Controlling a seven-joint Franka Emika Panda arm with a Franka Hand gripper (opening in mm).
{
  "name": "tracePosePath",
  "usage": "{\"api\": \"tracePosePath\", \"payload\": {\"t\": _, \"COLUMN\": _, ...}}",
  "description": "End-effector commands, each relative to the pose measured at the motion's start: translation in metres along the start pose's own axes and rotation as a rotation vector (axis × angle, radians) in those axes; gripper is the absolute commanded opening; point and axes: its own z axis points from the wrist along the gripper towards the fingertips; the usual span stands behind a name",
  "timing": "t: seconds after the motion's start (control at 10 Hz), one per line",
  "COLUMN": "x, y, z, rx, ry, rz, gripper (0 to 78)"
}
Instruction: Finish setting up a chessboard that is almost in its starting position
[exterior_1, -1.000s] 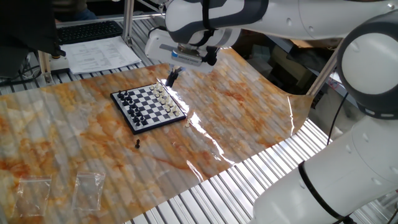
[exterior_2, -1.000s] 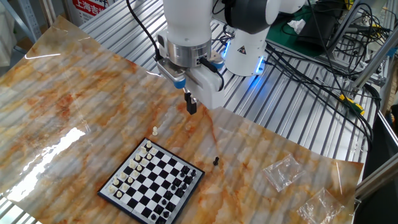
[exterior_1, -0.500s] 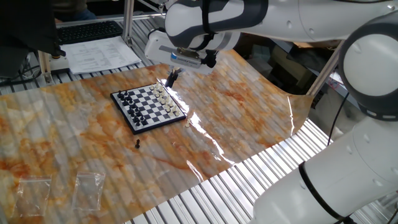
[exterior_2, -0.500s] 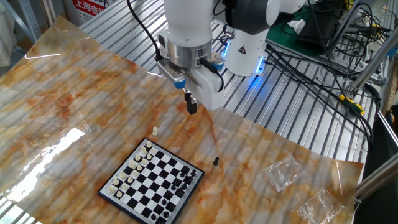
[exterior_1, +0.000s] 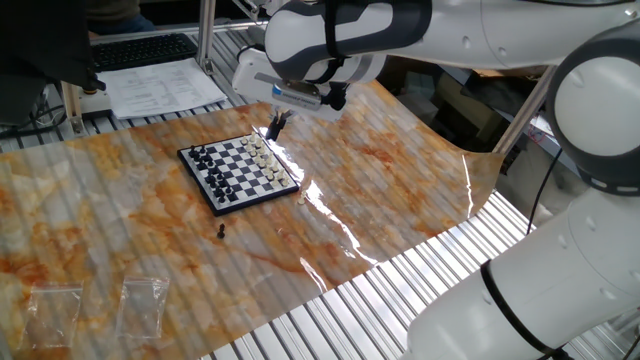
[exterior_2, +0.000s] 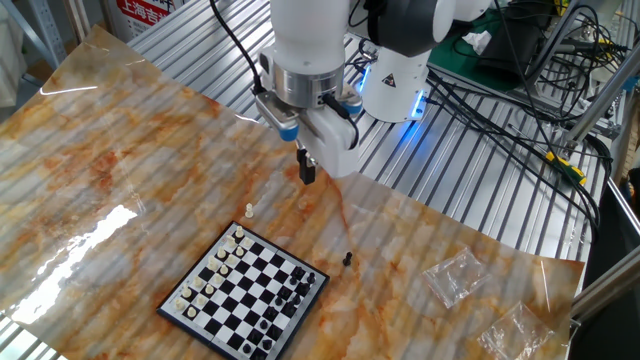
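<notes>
We see the chessboard (exterior_1: 240, 173) (exterior_2: 245, 295) lying flat on the bench (exterior_1: 400, 190) (exterior_2: 100, 170), which is covered with a glossy orange-and-cream marbled sheet. Most of the tiny pieces stand along two opposite edges of the board, cream ones on one side and black ones on the other. Two pieces are off the board: a cream pawn (exterior_2: 250, 210) stands on the sheet just beside the cream end, and a black pawn (exterior_1: 221, 231) (exterior_2: 347, 259) stands on the sheet near the black end, apart from the rim. In the view from the arm's side, the cream pawn is still visible in the glare just off a corner of the board. The gripper (exterior_1: 276, 124) (exterior_2: 307, 169) hangs in the air above the sheet, close to the cream end of the board and not touching anything. Its dark jaws look pressed together with nothing between them, though they are small in both views and we are only fairly sure of that. Two clear plastic bags (exterior_1: 100, 305) (exterior_2: 490, 300) lie on the sheet well away from the board, near the edge on the black pieces' side. A white printed paper sheet (exterior_1: 165, 85) rests on the metal slats beyond the marbled sheet, next to a dark keyboard (exterior_1: 145, 48).
</notes>
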Motion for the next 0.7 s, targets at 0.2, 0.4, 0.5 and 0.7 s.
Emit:
{"api": "tracePosePath", "payload": {"t": 0.2, "x": -0.001, "y": 0.000, "z": -0.001, "rx": 0.005, "ry": 0.000, "rz": 0.035, "gripper": 0.0}}
{"api": "tracePosePath", "payload": {"t": 0.4, "x": 0.000, "y": 0.003, "z": 0.005, "rx": 0.005, "ry": -0.001, "rz": 0.033, "gripper": 0.0}}
{"api": "tracePosePath", "payload": {"t": 0.5, "x": 0.002, "y": 0.007, "z": 0.016, "rx": 0.022, "ry": -0.017, "rz": 0.037, "gripper": 0.0}}
{"api": "tracePosePath", "payload": {"t": 0.7, "x": 0.003, "y": 0.009, "z": 0.020, "rx": 0.030, "ry": -0.020, "rz": 0.042, "gripper": 0.0}}
